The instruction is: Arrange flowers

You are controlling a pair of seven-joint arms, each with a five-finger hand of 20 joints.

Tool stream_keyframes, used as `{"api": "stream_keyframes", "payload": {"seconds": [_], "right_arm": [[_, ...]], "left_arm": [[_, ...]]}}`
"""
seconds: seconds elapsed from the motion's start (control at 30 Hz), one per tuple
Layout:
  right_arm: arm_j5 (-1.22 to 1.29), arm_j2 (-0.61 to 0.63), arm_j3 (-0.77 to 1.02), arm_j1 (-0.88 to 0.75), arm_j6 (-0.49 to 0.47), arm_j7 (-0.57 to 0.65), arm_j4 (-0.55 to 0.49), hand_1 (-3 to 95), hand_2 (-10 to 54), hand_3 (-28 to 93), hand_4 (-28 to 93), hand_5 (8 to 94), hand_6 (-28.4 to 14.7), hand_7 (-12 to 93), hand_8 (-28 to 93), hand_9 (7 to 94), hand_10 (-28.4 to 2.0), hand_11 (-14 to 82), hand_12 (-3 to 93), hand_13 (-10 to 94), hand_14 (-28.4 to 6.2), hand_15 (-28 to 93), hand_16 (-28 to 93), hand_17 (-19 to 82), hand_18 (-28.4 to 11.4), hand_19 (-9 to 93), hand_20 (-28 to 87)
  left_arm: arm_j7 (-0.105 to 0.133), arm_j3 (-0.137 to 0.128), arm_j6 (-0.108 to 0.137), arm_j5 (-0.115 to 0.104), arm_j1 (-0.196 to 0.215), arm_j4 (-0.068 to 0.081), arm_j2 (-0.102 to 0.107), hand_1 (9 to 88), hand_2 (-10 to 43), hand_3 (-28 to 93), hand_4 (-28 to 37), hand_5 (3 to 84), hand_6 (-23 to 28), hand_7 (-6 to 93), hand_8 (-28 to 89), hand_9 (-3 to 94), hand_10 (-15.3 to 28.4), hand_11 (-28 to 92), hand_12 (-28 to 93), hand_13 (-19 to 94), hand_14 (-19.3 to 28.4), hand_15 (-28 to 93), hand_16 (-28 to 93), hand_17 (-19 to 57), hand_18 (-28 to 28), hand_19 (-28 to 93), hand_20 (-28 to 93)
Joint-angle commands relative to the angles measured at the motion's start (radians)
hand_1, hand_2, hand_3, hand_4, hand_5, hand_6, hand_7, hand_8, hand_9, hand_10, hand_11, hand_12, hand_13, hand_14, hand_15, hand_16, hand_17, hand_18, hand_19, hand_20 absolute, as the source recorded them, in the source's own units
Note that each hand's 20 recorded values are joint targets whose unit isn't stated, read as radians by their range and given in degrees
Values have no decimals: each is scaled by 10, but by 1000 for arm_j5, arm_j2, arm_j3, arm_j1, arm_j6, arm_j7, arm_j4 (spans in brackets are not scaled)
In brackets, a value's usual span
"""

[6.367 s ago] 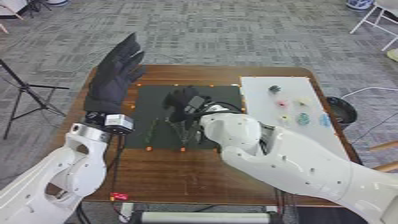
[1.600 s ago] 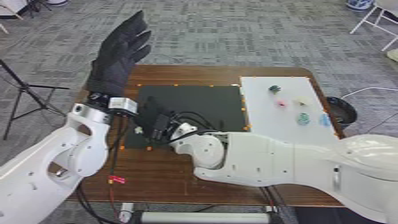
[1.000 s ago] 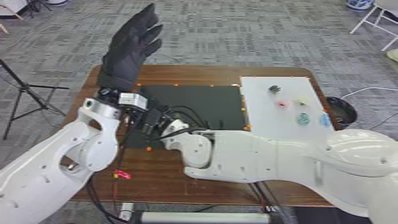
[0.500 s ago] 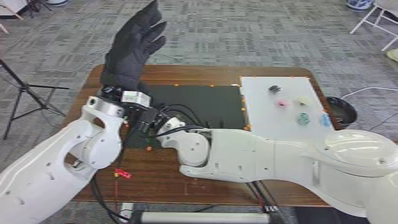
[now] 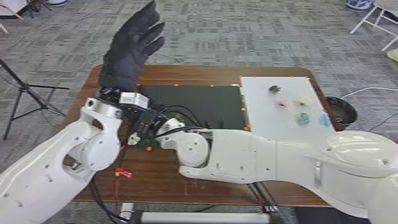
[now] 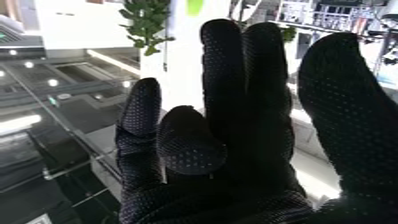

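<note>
Obscuring right hand (image 5: 145,120) partly: left arm (image 5: 99,141)

from here i see a glossy white left arm (image 5: 67,170) with oval openings below its small white box (image 5: 134,99). black cables (image 5: 184,109) loop right of that box; the right hand (image 5: 147,120) has pale-dotted black fabric.

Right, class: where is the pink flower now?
In the head view, the pink flower lies on the white board at right, left of the pale yellow flower and nearer the robot than the dark flower.
</note>
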Motion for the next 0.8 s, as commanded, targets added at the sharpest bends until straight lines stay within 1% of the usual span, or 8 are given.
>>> {"api": "stream_keyframes", "payload": {"seconds": [0.03,0.13,0.2,0.3,0.37,0.57,0.67,0.8], "right_arm": [[-1,48,30,-6,-48,-9,-58,337,-95,807,-283,674,62,238,-137,727,-57,232,200,678,-65,904,310,241,-170,720,487],[-8,89,37,6,-87,-10,-116,339,-95,846,-282,620,53,244,-143,694,-65,253,216,665,-66,906,310,237,-171,722,487],[-3,142,73,7,-127,-2,-161,335,-95,862,-282,532,33,235,-141,602,-84,292,241,624,-73,908,303,222,-174,718,486],[39,256,161,-14,-141,-3,-233,310,-95,867,-283,444,6,219,-132,498,-102,283,233,570,-84,907,282,199,-179,714,485],[60,350,239,-39,-152,0,-262,291,-95,865,-283,419,-11,199,-122,462,-113,273,230,549,-92,904,269,193,-180,714,484],[100,665,443,-156,-233,65,-379,245,-95,837,-283,376,-28,191,-112,415,-141,212,213,501,-104,884,243,177,-185,710,479],[117,821,581,-291,-246,114,-448,231,-95,813,-283,370,-49,164,-101,408,-147,183,207,487,-110,873,231,169,-189,702,474],[76,947,813,-518,-254,140,-492,234,-95,796,-283,408,-70,145,-94,430,-136,163,193,483,-116,866,225,167,-195,699,473]], "left_arm": [[11,-13,-22,2,3,2,-20,252,-63,671,-269,249,14,146,-66,174,90,126,215,128,125,140,97,-137,184,316,123],[25,-61,-2,0,64,-28,0,252,-62,669,-269,249,14,145,-66,174,91,126,215,128,125,141,98,-137,184,316,123],[27,-94,6,0,105,-44,5,252,-63,670,-269,249,14,146,-66,174,90,126,215,129,125,141,98,-137,184,316,123],[19,-153,15,3,183,-67,-3,251,-63,671,-269,249,15,146,-66,174,90,126,216,129,125,142,98,-137,185,316,123],[9,-178,28,-1,228,-78,-11,252,-62,670,-269,249,15,146,-66,175,90,126,216,129,125,142,97,-137,185,316,123],[-42,-192,43,-1,304,-78,-45,252,-64,672,-270,250,15,146,-66,176,90,126,216,131,125,142,97,-137,185,316,123],[-60,-210,44,1,363,-88,-58,252,-65,674,-270,250,15,146,-66,176,91,127,216,130,125,142,96,-137,185,316,123],[-81,-254,59,-2,446,-106,-57,253,-63,672,-271,250,15,146,-67,175,91,127,215,130,124,141,97,-137,185,317,123]]}}
